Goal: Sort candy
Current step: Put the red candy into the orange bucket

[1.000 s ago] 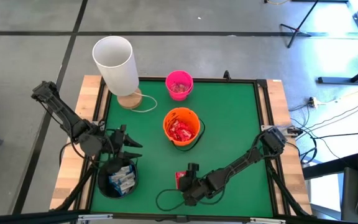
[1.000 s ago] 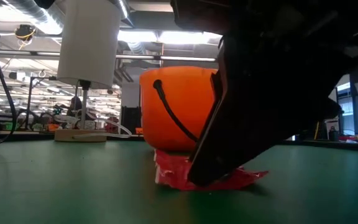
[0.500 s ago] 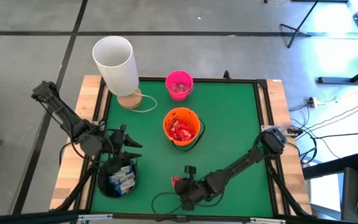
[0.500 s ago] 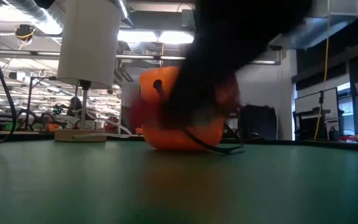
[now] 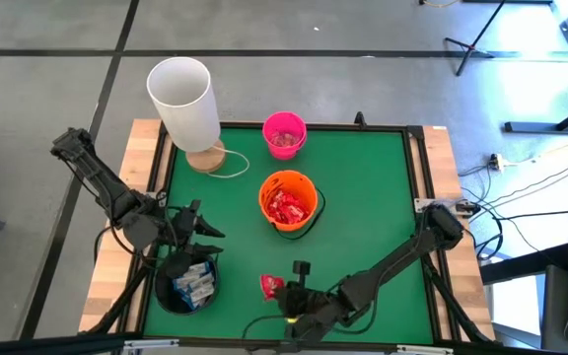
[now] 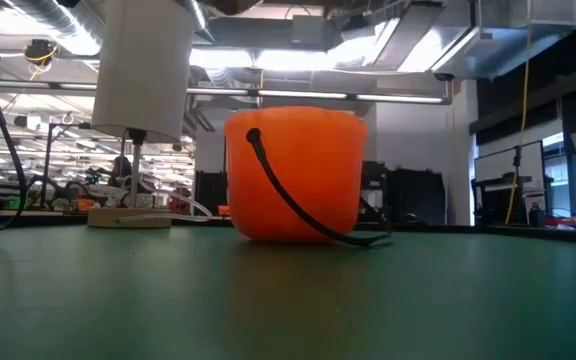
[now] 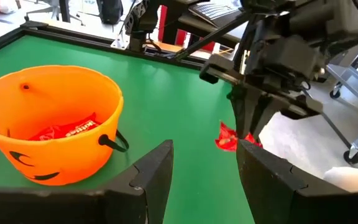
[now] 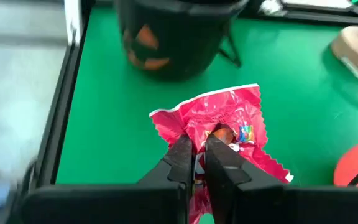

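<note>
My right gripper [image 5: 286, 296] is near the table's near edge, shut on a shiny red candy packet [image 5: 270, 286], which also shows in the right wrist view [image 8: 219, 127] and the left wrist view [image 7: 227, 138]. My left gripper [image 5: 203, 227] is open and empty, just above the black bucket [image 5: 185, 284] at the near left. That bucket holds white-and-blue bars [image 5: 195, 283]. The orange bucket [image 5: 287, 200] at mid-table holds red packets. The pink bucket [image 5: 284, 134] stands behind it. My right gripper pinches the red packet between its two fingers, near the middle of one crinkled edge [image 8: 199, 144]. The fingers [image 7: 253, 121] reach out at a slant, more level than down. The packet hangs below the fingertips, clear of the green mat.
A tall white cylinder [image 5: 182, 99] on a wooden foot stands at the table's far left corner. The orange bucket [image 6: 293, 175] has a loose black handle lying on the mat. A black cord [image 5: 259, 318] loops on the mat under the right arm. A raised black rim [image 5: 417, 197] edges the mat.
My right gripper has risen from the mat with the red packet and gone a little toward the table's left and near edges. The packet lay on the mat before and now hangs lifted clear. It has left the low view.
</note>
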Available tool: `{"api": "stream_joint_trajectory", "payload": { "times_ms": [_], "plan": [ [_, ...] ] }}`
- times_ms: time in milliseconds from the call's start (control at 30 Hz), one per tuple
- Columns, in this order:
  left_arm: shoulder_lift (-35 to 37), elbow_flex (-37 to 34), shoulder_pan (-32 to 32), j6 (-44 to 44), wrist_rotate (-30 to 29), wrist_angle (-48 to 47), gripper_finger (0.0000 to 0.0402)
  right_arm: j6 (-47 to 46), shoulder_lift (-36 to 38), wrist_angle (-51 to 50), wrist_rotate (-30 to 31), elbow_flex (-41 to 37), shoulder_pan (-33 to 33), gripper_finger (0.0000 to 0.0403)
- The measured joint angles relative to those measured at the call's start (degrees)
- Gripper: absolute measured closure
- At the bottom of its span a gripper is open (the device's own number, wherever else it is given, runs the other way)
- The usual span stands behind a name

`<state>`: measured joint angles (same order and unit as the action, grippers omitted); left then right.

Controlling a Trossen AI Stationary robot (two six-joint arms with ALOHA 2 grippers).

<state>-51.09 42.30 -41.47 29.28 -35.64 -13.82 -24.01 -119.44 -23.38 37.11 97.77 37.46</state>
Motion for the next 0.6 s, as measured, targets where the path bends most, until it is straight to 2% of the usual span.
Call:
{"api": "stream_joint_trajectory", "payload": {
  "times_ms": [233,433,600],
  "plan": [
    [0.01,0.00,0.02,-0.42,-0.02,0.32,0.0234,-1.11,5.41,17.02,2.09,-16.30,-0.09,0.0389],
    [0.00,0.00,0.02,-1.36,-0.16,0.59,0.0234,3.38,17.68,27.26,6.40,-26.92,-2.40,0.0383],
    [0.00,0.00,0.02,-2.73,-1.85,0.92,0.0234,8.21,25.81,30.95,5.78,-33.53,-7.40,0.0378]
  ]
}}
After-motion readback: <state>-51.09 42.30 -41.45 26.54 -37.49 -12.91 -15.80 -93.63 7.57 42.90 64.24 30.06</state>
